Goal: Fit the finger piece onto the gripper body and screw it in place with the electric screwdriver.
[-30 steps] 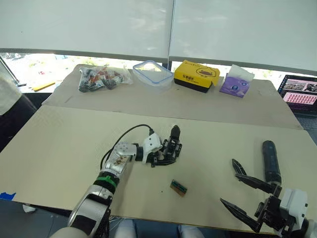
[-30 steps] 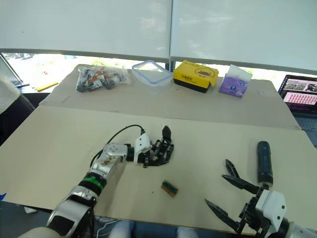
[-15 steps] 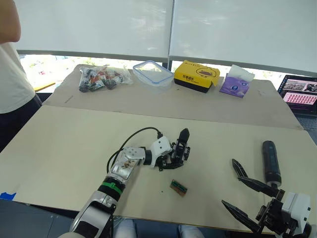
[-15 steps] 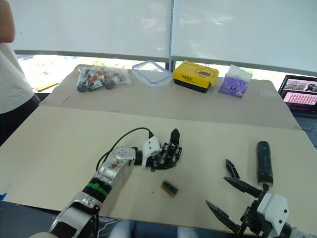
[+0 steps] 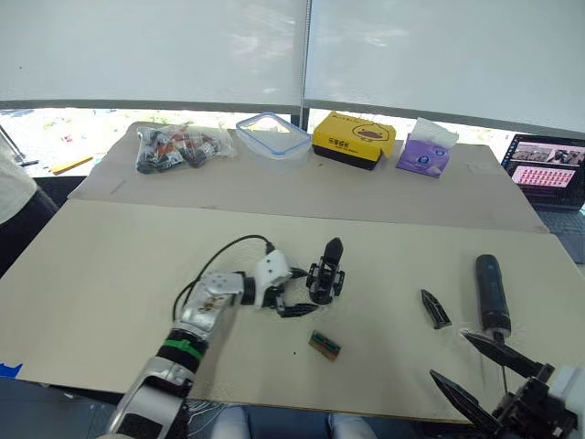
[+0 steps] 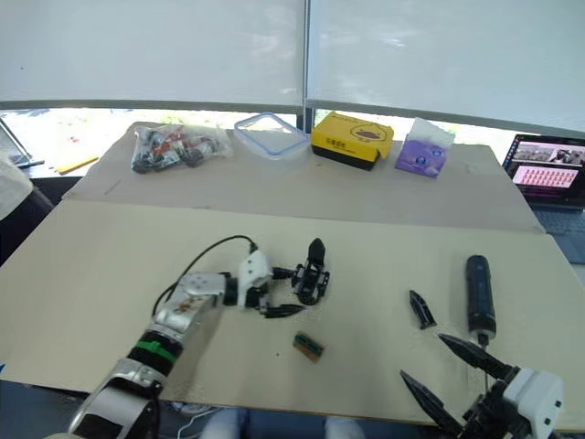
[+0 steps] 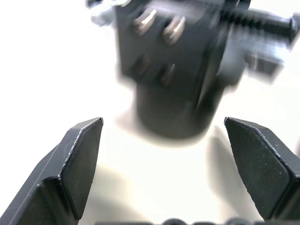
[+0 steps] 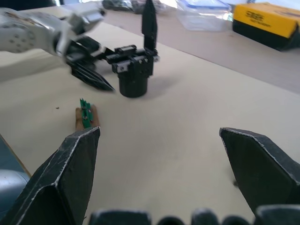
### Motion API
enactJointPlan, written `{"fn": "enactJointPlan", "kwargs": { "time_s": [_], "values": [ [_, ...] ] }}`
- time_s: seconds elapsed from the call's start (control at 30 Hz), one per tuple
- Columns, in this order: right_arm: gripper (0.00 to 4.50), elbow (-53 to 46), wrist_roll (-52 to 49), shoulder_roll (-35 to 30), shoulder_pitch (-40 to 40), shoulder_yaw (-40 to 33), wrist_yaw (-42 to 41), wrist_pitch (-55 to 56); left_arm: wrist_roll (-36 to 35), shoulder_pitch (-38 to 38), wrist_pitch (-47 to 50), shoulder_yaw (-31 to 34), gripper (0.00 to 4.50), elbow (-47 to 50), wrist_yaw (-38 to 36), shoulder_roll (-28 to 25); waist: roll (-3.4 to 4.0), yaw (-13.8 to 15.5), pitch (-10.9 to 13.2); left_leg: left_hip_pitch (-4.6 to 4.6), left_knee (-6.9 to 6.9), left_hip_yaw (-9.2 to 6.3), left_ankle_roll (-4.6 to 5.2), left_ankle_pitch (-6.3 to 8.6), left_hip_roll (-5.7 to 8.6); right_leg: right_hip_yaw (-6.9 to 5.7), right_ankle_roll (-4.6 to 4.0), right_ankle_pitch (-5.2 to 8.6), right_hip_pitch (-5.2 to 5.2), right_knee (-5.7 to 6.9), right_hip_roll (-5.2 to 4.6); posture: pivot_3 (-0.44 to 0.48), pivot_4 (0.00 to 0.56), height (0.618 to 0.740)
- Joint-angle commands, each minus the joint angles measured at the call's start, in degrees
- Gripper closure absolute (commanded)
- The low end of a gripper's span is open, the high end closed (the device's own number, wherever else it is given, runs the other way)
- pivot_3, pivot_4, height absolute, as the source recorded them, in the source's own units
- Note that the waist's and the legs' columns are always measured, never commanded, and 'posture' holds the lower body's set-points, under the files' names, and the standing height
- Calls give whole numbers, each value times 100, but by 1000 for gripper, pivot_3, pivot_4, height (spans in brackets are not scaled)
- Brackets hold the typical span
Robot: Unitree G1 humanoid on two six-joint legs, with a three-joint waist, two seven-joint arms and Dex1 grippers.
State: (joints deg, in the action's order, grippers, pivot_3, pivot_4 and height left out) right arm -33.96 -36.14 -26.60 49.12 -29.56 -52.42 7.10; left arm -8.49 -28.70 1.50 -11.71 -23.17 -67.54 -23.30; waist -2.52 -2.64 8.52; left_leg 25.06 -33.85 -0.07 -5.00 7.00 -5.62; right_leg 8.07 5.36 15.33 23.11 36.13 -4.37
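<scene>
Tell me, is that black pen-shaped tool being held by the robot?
No, the electric screwdriver lies on the table, beyond the open right gripper.

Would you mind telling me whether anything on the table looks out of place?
Nothing stands out. The gripper body stands upright on its round base; the finger piece and electric screwdriver lie flat, apart.

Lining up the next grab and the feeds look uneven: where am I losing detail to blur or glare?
Left wrist view: the gripper body is smeared by blur and the table around it is washed out white. Right wrist view: sharp around the gripper body, only the left gripper looks soft. Head views: the window strip behind the table is blown out; the finger piece and electric screwdriver read clearly.
</scene>
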Motion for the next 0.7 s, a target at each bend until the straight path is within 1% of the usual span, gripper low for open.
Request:
{"fn": "enactJointPlan", "kwargs": {
  "time_s": [0.03,0.1,0.2,0.27,0.3,0.37,0.4,0.43,0.5,0.57,0.6,0.63,0.7],
  "values": [
    [0,-21,-143,294,360,-342,8,175,-589,383,56,471,132,526,-700,-626,3,-19,-1,-3,3,0,0,0,-1,0,-3,1,-1,-1,0,0,150,740],
    [0,55,-119,398,482,-440,44,150,-889,533,194,737,132,825,-768,-841,5,1,2,-2,4,1,-2,2,-2,-2,-7,2,0,-2,-3,0,150,740],
    [0,-170,-496,448,576,-618,300,-175,-1499,863,549,1135,132,1449,-1175,-1300,3,32,5,-2,-4,2,-5,4,-2,-5,-12,0,9,-17,-8,0,150,740],
    [0,-535,-784,204,509,-684,602,-613,-1787,999,889,1248,132,1881,-1269,-1495,5,23,6,-2,-4,2,-6,4,-3,-8,-18,-1,10,-18,-11,0,150,740],
    [0,-681,-717,-94,397,-760,986,-1105,-1923,1044,1035,1290,132,2108,-1266,-1553,10,35,3,-2,-4,1,-6,4,-4,-8,-20,-2,7,-18,-11,0,150,740],
    [0,-777,-804,-1341,-277,-898,2227,-2955,-2124,1115,1300,1318,132,2601,-1254,-1651,2,-63,9,-6,-8,4,-6,4,-5,-12,-26,-4,6,-22,-15,0,150,740],
    [0,-780,-955,-1751,-540,-927,2605,-3563,-2145,1143,1383,1301,132,2744,-1239,-1697,-9,-94,10,-6,-14,10,-6,4,-6,-9,-47,-17,-2,-29,-18,0,150,740],
    [0,-700,-1310,-2150,-957,-886,2821,-4002,-2131,1216,1376,1253,132,2900,-1315,-1765,-13,-98,10,1,-17,9,-4,2,-6,-9,-60,-25,-4,-32,-18,0,150,740],
    [0,-419,-1822,-2846,-1771,-673,2995,-4837,-2247,1379,1365,1272,132,3241,-1313,-1760,-10,-98,13,-4,-16,4,-2,1,-6,-9,-60,-27,-1,-22,-11,0,150,740],
    [0,40,-2027,-3550,-2719,-160,3075,-5719,-2457,1489,1492,1340,132,3588,-1198,-1729,-3,-77,18,-15,-5,-2,2,-1,-6,-8,-49,-21,-7,-13,-7,0,150,740],
    [0,226,-2066,-3778,-3109,99,3108,-6046,-2527,1521,1558,1356,132,3695,-1160,-1735,-5,-54,19,-12,-3,-4,35,-22,-6,-8,-40,-15,-3,-5,-5,0,150,740],
    [0,451,-2160,-3917,-3524,384,3158,-6392,-2572,1545,1580,1369,132,3781,-1098,-1716,-6,-34,20,-10,-1,-7,47,-30,-6,-9,-35,-12,-3,-5,-3,0,150,740],
    [0,821,-1990,-4074,-4270,993,3148,-6792,-2591,1585,1596,1371,132,3920,-980,-1681,-9,11,21,2,-3,-7,53,-34,-4,-8,-29,-8,0,-9,-4,0,150,740]
  ]
}}
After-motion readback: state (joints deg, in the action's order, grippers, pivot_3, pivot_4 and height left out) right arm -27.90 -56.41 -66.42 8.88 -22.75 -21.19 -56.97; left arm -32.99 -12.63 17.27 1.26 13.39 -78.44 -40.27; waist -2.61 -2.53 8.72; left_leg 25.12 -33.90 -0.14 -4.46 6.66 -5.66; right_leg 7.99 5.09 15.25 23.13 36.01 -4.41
